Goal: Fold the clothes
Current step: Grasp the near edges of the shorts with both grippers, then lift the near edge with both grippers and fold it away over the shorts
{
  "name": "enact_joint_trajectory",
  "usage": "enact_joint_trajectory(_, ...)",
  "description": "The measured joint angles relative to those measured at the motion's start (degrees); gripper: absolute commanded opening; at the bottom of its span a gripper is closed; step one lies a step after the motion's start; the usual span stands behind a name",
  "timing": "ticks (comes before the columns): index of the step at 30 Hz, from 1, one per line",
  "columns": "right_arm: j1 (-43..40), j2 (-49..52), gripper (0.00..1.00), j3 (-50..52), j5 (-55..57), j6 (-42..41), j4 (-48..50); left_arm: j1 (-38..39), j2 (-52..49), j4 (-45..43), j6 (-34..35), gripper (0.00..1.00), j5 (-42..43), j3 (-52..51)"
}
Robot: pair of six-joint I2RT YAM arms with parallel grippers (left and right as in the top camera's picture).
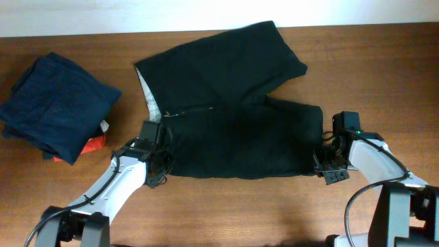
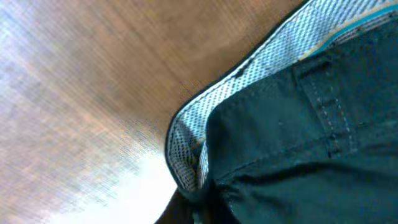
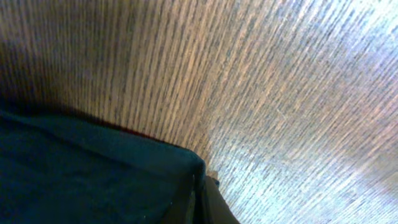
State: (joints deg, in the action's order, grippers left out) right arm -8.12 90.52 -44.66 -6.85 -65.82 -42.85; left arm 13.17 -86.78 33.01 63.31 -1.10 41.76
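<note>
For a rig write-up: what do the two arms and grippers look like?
The left arm and right arm have white rounded shells with black joints. The left gripper and right gripper are black and blocky. Black cables loop beside each arm; a small green light shows near the right wrist.

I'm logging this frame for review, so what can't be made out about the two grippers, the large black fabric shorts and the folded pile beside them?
- Left gripper: shut, but its fingers are hard to make out. Overhead, it blends into the large black fabric shorts, and its wrist view shows mostly fabric.
- Right gripper: same, at the leg hem.
- Small red cloth: mostly hidden overhead under the navy-blue folded garment.
</note>
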Motion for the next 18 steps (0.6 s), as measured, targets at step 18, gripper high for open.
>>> enact_joint_trajectory(18, -3.96, -17.62, 0.04, -1.79, 2.49, 19.19, -15.96, 0.33, 28.2, 26.51, -17.64, 0.01, 3.37, 2.84)
